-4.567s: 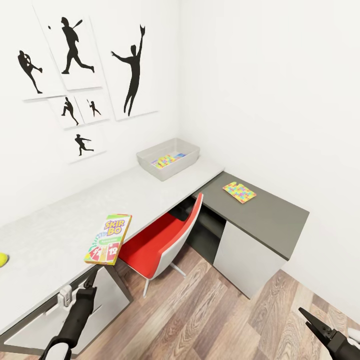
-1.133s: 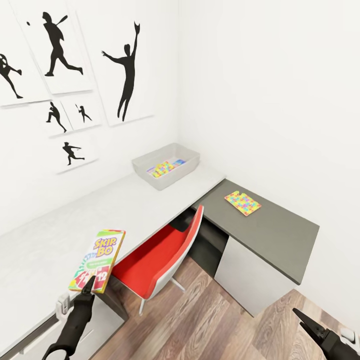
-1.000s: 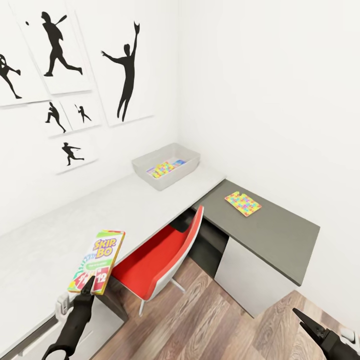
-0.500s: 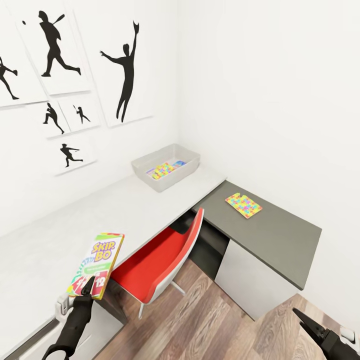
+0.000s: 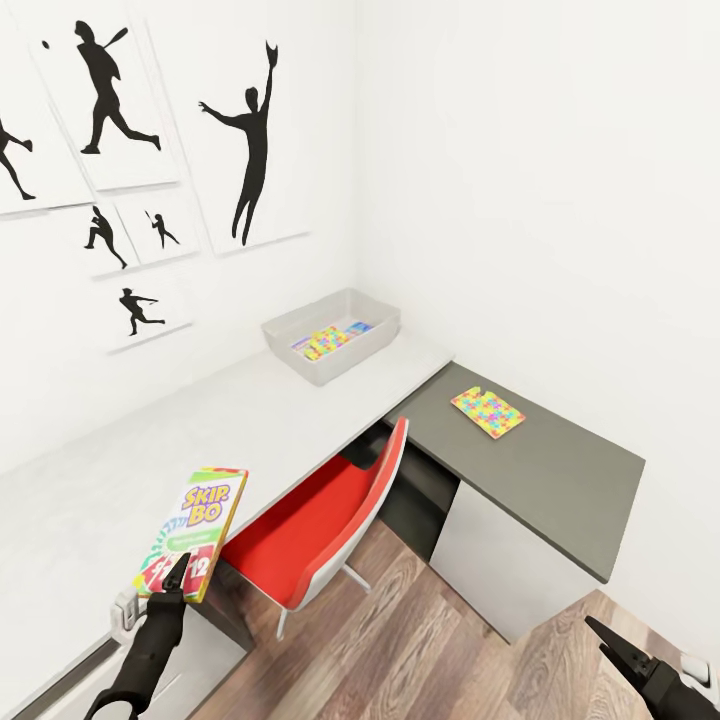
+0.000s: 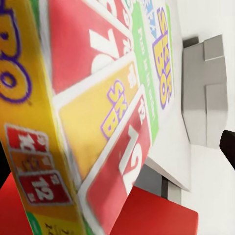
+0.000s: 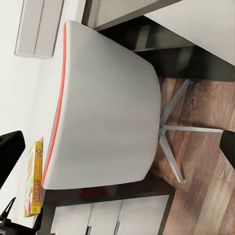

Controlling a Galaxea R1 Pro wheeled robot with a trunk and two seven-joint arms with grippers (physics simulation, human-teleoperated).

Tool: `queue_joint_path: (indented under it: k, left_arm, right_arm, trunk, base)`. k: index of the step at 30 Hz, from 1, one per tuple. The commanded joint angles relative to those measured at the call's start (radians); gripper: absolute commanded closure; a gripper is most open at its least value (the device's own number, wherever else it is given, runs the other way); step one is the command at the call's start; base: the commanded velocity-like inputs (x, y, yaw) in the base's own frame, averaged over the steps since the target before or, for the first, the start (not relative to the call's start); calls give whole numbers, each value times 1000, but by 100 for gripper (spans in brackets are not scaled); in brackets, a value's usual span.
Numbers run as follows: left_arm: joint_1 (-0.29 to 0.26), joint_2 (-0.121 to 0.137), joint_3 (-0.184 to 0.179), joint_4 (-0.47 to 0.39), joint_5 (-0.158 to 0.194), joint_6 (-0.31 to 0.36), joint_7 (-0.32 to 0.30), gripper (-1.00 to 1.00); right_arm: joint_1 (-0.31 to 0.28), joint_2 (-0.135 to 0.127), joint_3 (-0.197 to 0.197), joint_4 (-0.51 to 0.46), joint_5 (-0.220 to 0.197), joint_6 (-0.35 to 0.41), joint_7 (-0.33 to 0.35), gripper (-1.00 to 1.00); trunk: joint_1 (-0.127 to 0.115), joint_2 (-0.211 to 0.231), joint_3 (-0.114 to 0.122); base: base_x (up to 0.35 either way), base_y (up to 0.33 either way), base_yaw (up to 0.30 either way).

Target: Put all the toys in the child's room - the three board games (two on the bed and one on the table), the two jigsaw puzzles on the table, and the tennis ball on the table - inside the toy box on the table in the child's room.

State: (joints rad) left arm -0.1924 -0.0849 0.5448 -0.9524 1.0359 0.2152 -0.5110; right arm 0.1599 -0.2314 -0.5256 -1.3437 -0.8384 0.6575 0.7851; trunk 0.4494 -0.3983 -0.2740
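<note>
The yellow-green-red Skip-Bo board game (image 5: 196, 530) lies on the front edge of the pale grey table (image 5: 300, 410), with my left gripper (image 5: 177, 574) open at its lower edge. Close up in the left wrist view, the box (image 6: 93, 112) fills most of the picture. The light grey toy box (image 5: 288, 333) stands at the table's far end by the wall corner, with a mosaic jigsaw puzzle (image 5: 323, 343) inside. A second jigsaw puzzle (image 5: 487, 411) lies on the lower dark grey top (image 5: 560, 470). My right gripper (image 5: 612, 642) hangs open and empty low over the floor at the right.
A red chair (image 5: 318, 505) with a pale shell back (image 7: 103, 112) is tucked under the desk between me and the corner. Drawers (image 7: 98, 220) sit under the pale top. Black silhouette posters (image 5: 250, 140) hang on the left wall. Wood-plank floor (image 5: 400, 640) lies open at the right.
The whole picture has shifted as the camera moved along the desk toward the corner. The Skip-Bo box stays on the table, not yet in my left gripper; the right arm holds its pose.
</note>
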Motion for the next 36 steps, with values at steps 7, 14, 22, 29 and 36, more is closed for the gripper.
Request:
queue_joint_path:
  k: [7,14,22,29,36]
  left_arm:
    - [-1,-1,4,0,8,10,-2,-100]
    - [-1,-1,13,4,10,1,-2,-100]
    - [-1,-2,46,7,12,-24,-2,-100]
    - [-1,-1,51,7,13,-26,-1,-100]
    - [-1,-2,52,7,12,-28,-2,-100]
  right_arm:
    - [0,0,-1,-1,-6,7,-1,-100]
    - [0,0,-1,0,-7,7,-1,-100]
    - [0,0,-1,0,-6,7,-1,-100]
    - [0,0,-1,-1,-6,7,-1,-100]
    - [0,-1,-1,-1,-6,7,-1,-100]
  trunk:
    - [1,-2,-2]
    - [1,-2,-2]
    - [1,-2,-2]
    - [1,-2,-2]
    - [1,-2,-2]
  base:
    - [0,0,0]
    - [0,0,0]
    - [0,0,0]
    - [0,0,0]
    - [0,0,0]
